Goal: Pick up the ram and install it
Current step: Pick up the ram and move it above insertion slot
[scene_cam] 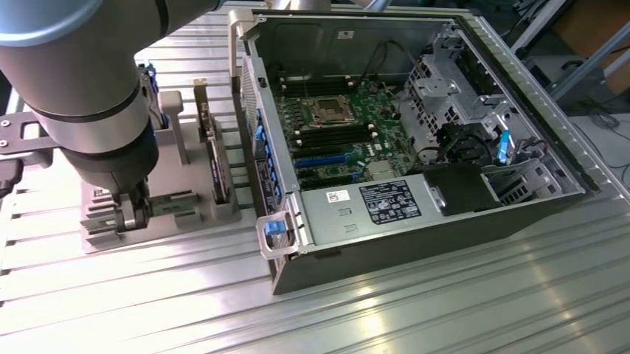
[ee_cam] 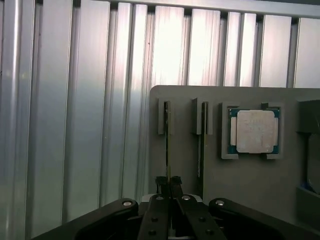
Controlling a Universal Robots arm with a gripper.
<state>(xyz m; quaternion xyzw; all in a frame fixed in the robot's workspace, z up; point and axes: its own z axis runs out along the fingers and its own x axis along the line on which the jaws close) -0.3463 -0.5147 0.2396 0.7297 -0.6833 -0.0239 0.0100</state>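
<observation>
My end effector [ee_cam: 169, 184], two black metal fingers on bolted linkages, is closed. Its tips are pinched onto the middle of the ram [ee_cam: 167, 140], a long, thin circuit-board strip that stands on edge and shows here as a narrow dark line. The ram sits in a slot of the flat, matt grey plastic holder [ee_cam: 240, 185], with its far end caught in a small upright guide. In the exterior view this is the lower left of the frame, where my arm stands over the holder, to the exterior view's left of the open dark metal computer case [scene_cam: 423, 214].

I judge the pick-up to be in hand: the ram is grasped but not yet lifted. Freeing it calls for a straight pull up out of the slot with no twist, since the board looks thin and the guides close-fitting.

Just beside the ram, a second thin strip [ee_cam: 202, 145] stands in a parallel slot. Past that, a square silver processor chip [ee_cam: 255, 131] with a green border lies flat in a recess. The holder rests on the ribbed, shiny aluminium worktop [ee_cam: 100, 110]. Inside the case, upper middle of the exterior frame, the green motherboard [scene_cam: 340, 129] lies exposed with long black sockets.
</observation>
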